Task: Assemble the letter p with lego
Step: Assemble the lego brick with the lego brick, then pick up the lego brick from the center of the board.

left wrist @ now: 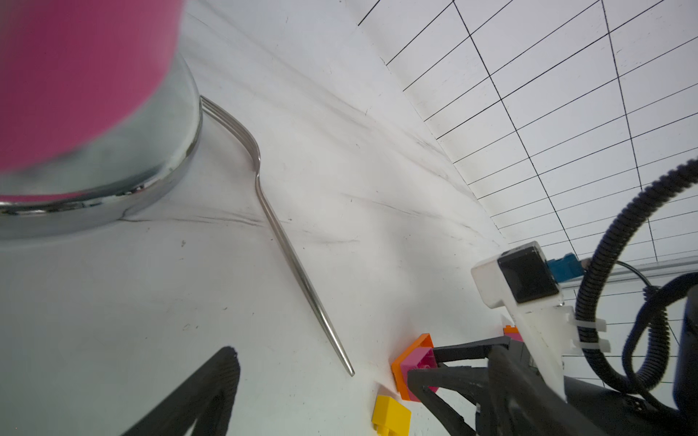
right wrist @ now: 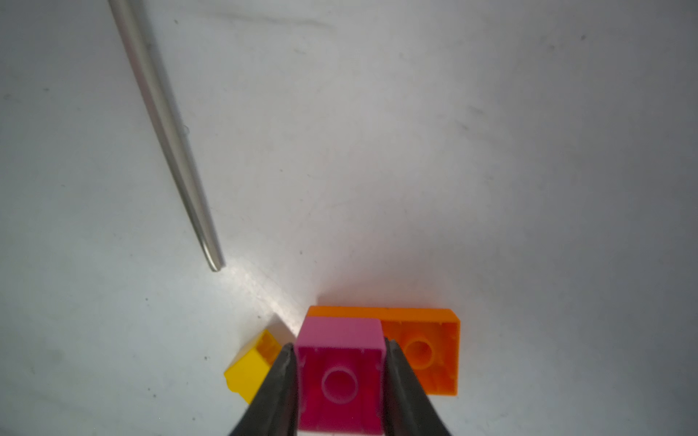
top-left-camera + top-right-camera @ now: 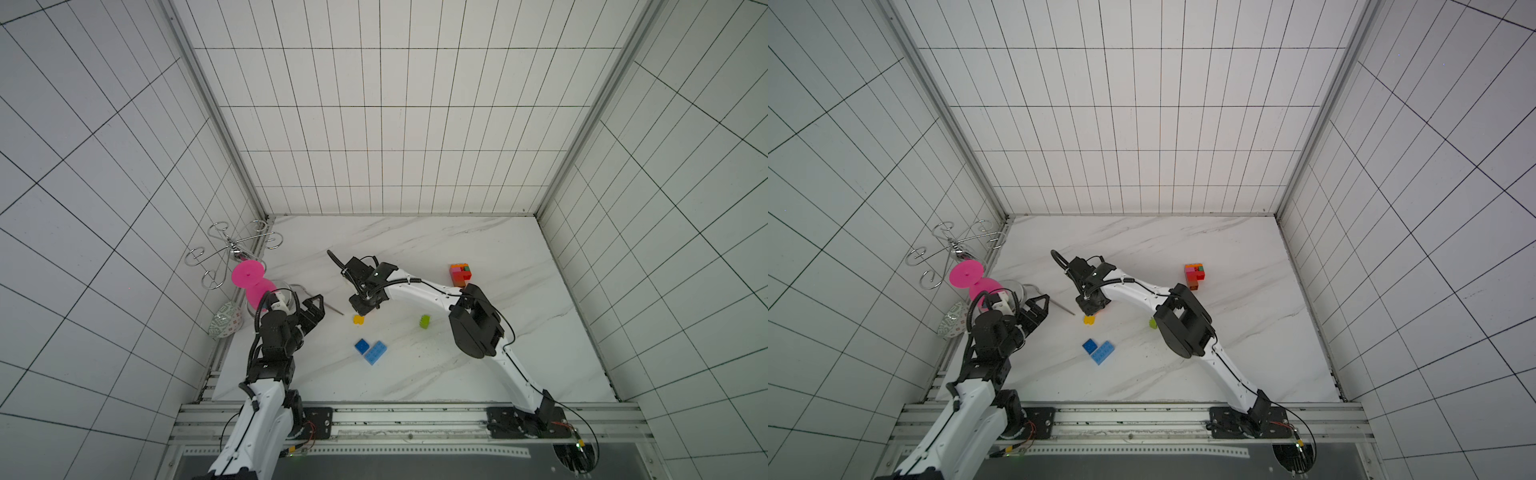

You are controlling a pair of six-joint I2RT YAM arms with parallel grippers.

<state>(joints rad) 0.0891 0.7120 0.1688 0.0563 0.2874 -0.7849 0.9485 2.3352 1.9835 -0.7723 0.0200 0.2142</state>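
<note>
With R gripper [image 2: 340, 343] pinching pink brick [image 2: 340, 377], orange brick [image 2: 419, 351] tight against it, lift straight & slow, clear of yellow brick [image 2: 249, 370] & fork [image 2: 166, 132] tip, w/ L gripper [image 3: 311, 308] spread, idle.

1. The pink brick [image 2: 340, 377] is cut off by the picture's edge in the right wrist view. In both top views the right gripper [image 3: 361, 311] hides it.
2. In a top view the right arm [image 3: 1183, 328] covers part of the lime brick [image 3: 1153, 323].
3. The pink hourglass-shaped thing [image 1: 75, 75] is blurred and cropped in the left wrist view.
</note>
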